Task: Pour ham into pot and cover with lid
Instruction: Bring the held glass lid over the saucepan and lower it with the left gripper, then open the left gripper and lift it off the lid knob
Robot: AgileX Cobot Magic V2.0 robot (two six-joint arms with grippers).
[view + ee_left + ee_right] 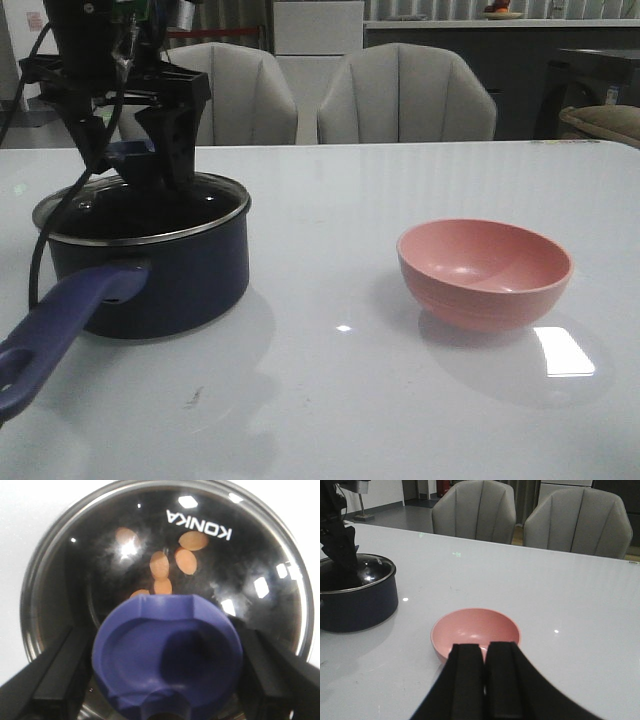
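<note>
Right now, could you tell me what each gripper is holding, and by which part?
The left gripper flanks the lid at its blue knob; firm contact is unclear. The right gripper is shut and empty.

The lid (140, 205) sits on the pot (150, 275), left of the bowl (484, 272).
</note>
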